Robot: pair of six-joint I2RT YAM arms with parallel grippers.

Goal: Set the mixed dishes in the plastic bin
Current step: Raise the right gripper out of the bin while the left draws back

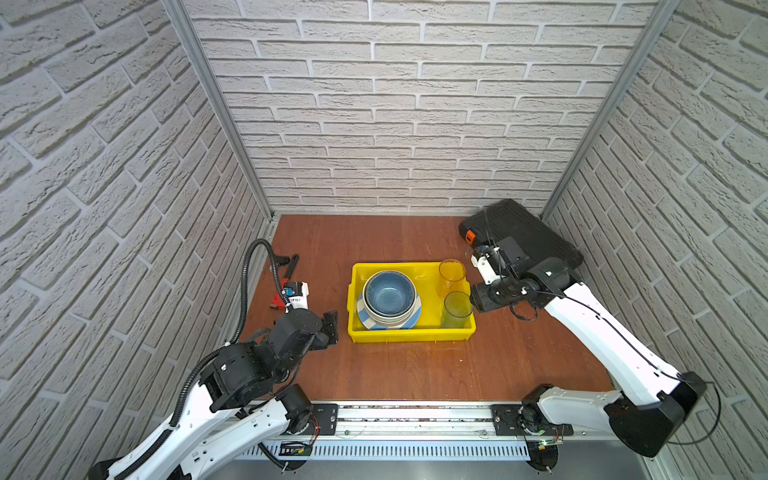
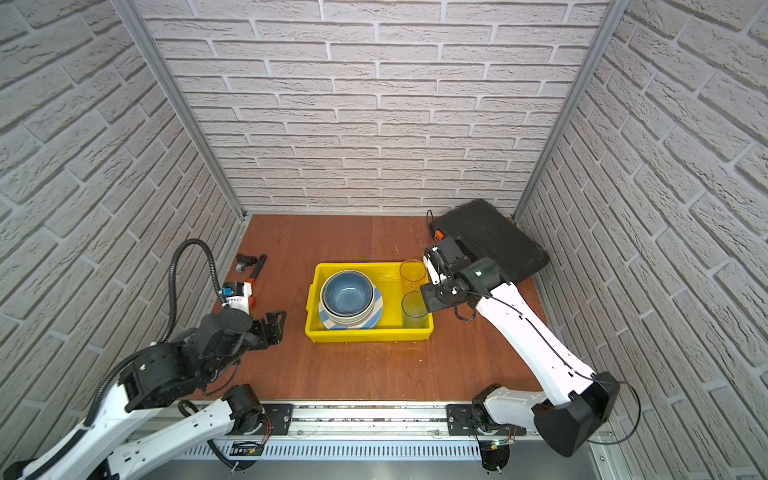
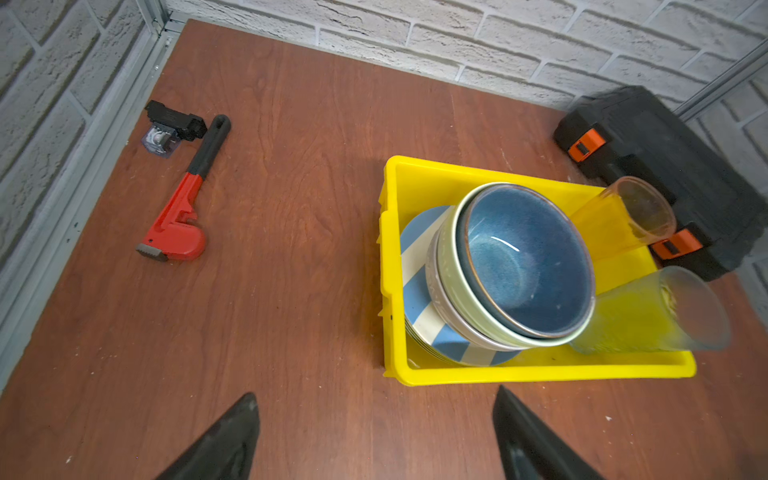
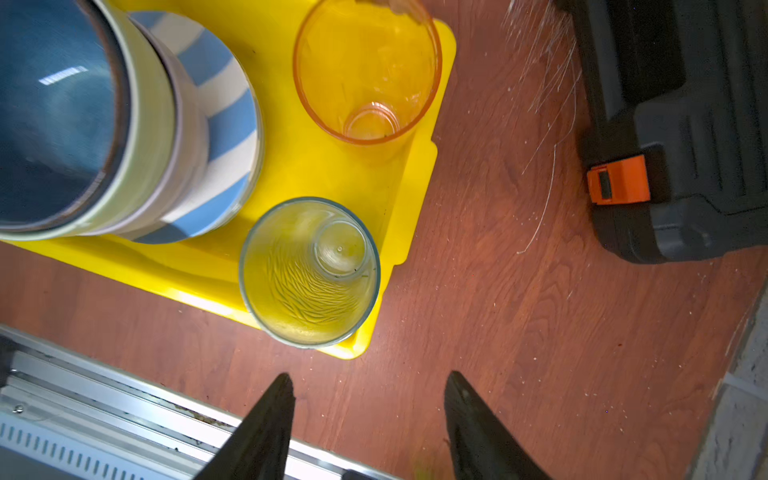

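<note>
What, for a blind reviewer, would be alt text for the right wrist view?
A clear tumbler and an orange-tinted tumbler stand upright in the yellow bin beside stacked bowls. The right gripper, open and empty, hovers over the table just outside it.

Robot test booth: faux-brick panels (image 1: 415, 104), aluminium frame posts (image 1: 220, 108), rail-mounted arms (image 1: 615, 332).
</note>
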